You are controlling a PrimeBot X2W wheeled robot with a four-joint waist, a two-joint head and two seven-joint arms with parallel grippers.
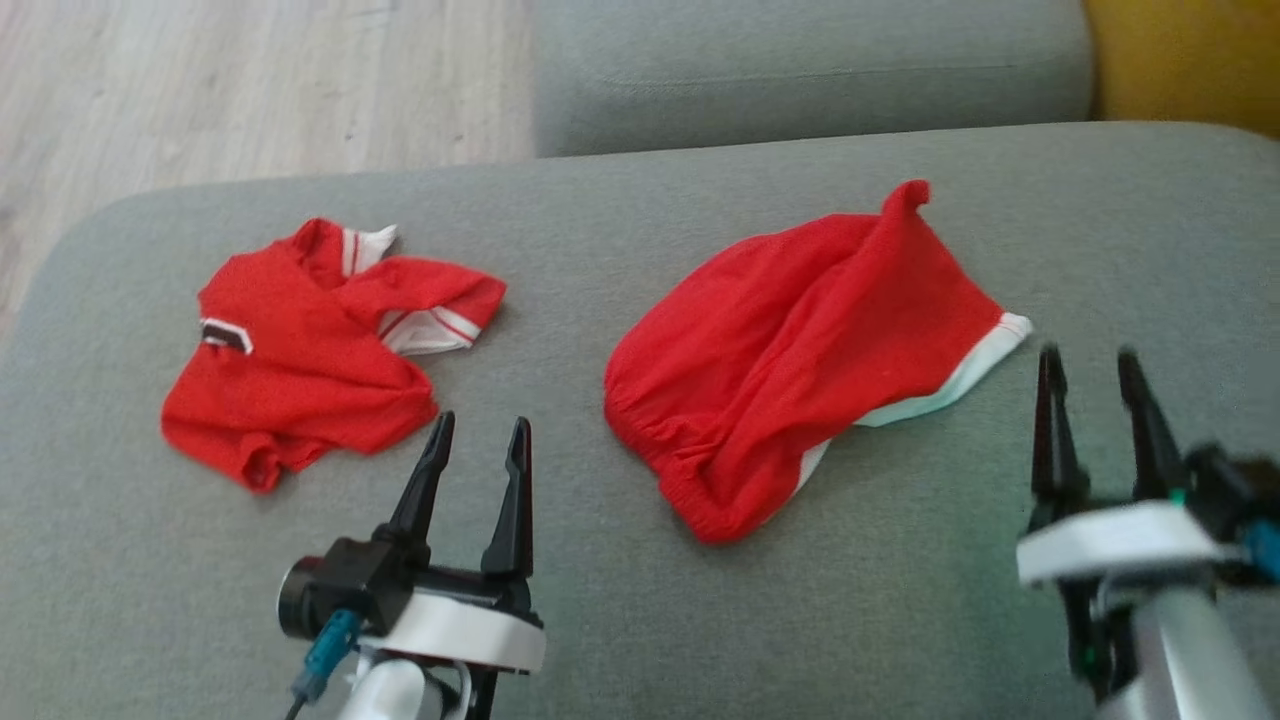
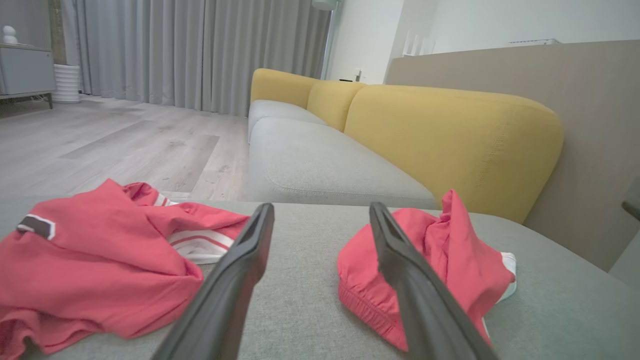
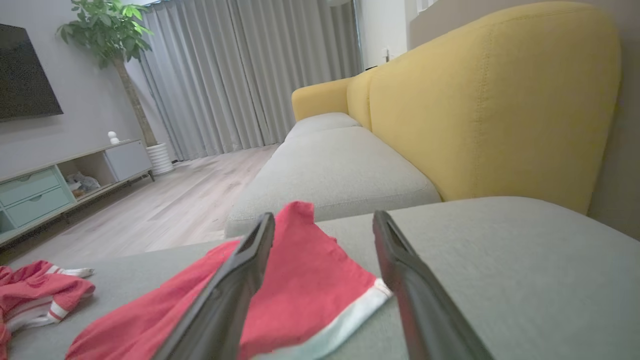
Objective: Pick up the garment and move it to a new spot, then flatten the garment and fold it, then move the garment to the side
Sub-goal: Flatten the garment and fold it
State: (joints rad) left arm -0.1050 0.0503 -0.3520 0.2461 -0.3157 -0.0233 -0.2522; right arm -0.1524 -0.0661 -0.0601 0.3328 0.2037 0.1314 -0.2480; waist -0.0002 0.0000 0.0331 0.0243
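Where right hand gapes, garment lies leftward.

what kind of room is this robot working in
Most likely a home living room: a sofa with grey seats and yellow backrests, a wall-mounted TV over a low cabinet, and floor-length grey curtains beside a potted plant.

Even soft daylight, faint shadows. Right gripper motion-blurred in head view; its fingers soft up close in wrist view.
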